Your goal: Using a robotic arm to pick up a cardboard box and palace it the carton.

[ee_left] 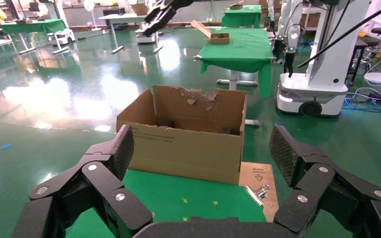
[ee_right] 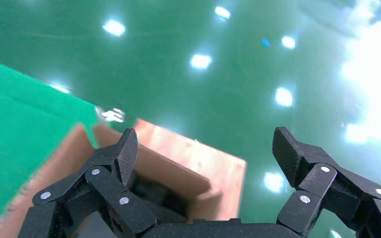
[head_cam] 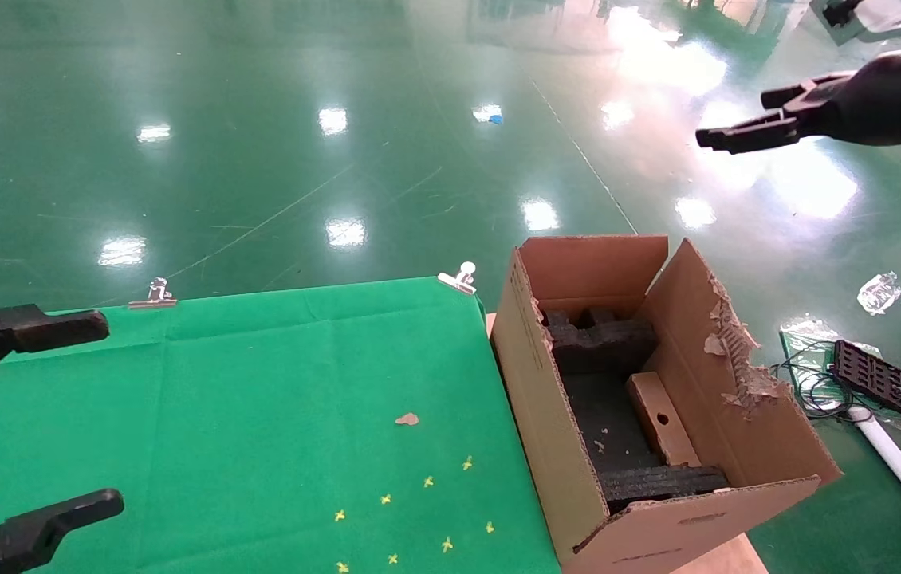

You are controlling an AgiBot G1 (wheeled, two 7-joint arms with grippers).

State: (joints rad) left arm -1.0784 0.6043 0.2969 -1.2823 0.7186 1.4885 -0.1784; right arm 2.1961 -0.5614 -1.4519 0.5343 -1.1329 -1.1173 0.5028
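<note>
The box (head_cam: 662, 420) already lies inside the carton (head_cam: 554, 430), leaning lengthwise on the dark floor between two foam blocks (head_cam: 602, 344) and close to the right wall, its small round hole facing up. By its look it is light, stiff and hollow, with plain cardboard faces that should grip well; a pinch across its narrow width near the middle would be the surest hold, since hard squeezing could dent it. The right gripper (head_cam: 745, 119) hangs high above and beyond the carton, fingers spread and empty. The left gripper (head_cam: 36, 414) sits at the near left edge of the table (head_cam: 259, 383), also spread wide and holding nothing. Any reach into the carton must pass the tall torn right flap (head_cam: 725, 343) and the foam, which crowd the box on both ends. Clips (head_cam: 458, 278) pin the cloth at the far edge; cables and a black grid panel (head_cam: 887, 384) lie on the floor to the right, well clear.
</note>
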